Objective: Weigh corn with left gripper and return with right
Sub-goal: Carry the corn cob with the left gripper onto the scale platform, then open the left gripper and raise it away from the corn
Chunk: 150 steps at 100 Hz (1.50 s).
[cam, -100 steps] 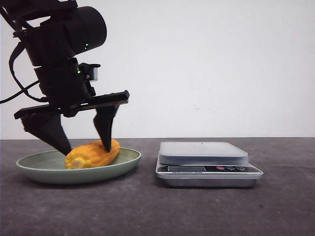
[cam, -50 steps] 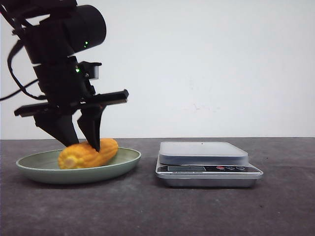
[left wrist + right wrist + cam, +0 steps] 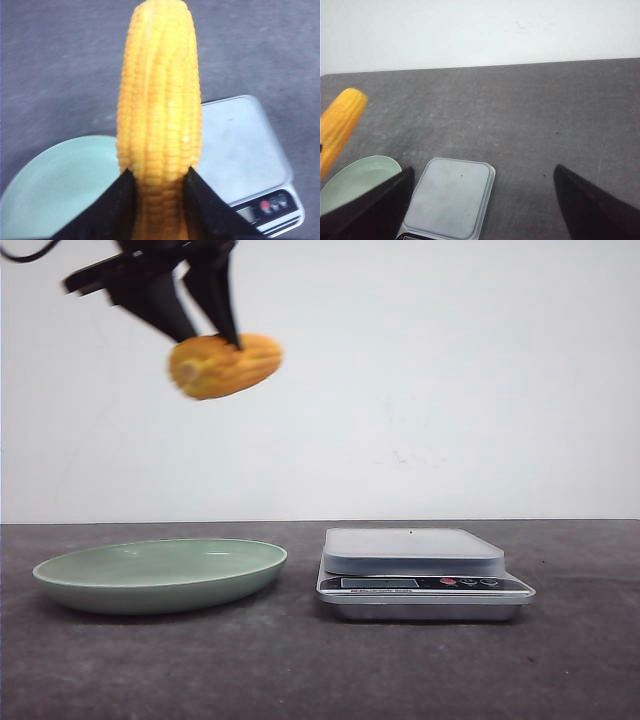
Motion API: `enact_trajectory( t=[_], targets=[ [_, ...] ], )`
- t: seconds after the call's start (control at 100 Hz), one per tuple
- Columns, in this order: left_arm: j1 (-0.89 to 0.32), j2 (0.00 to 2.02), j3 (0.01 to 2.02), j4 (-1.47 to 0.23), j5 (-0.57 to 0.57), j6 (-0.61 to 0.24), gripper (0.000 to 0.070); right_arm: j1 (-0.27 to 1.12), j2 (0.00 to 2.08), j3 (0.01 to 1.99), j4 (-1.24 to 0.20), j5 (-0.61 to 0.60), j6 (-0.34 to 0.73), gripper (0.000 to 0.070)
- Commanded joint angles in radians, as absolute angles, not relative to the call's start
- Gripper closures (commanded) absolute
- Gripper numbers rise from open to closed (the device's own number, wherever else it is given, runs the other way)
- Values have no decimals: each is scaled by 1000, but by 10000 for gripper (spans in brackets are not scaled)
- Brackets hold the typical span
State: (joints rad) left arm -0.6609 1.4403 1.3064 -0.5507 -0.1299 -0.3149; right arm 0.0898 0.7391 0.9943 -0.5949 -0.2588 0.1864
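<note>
My left gripper [image 3: 205, 335] is shut on the orange-yellow corn [image 3: 225, 364] and holds it high in the air, above the green plate [image 3: 160, 575]. In the left wrist view the corn [image 3: 159, 100] stands between the two black fingers [image 3: 205, 205], over the plate [image 3: 55, 185] and the scale [image 3: 240, 160]. The kitchen scale [image 3: 412, 552] sits right of the plate, nothing on its platform. My right gripper [image 3: 480, 200] is open and empty above the scale [image 3: 451, 197]; it does not show in the front view. The corn [image 3: 340, 127] also shows in the right wrist view.
The plate [image 3: 355, 180] and scale stand side by side on a dark grey table [image 3: 400, 670]. A white wall stands behind the table's far edge.
My left gripper shut on the corn on the plate, then lifted it far up and a little to the right. The plate now holds nothing.
</note>
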Motion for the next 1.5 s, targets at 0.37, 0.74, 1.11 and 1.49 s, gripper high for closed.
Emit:
enact_trajectory(
  t=[0.37,0.74,1.11,1.49],
  targets=[
    [-808,1830,1573,-555,-112,-419,690,91,743,1010,-611,-258,175,137],
    [-840,2041,1758,-682,-108,-459,690,91,743,1010,-632,-258,173,137],
    [-840,2057,1758,-688,-107,-458,166,91,743,1010,-637,-255,168,136],
    [-844,1948,1805,-696,-141,-371,195,91,743,1010,-638,-255,164,136]
  ],
)
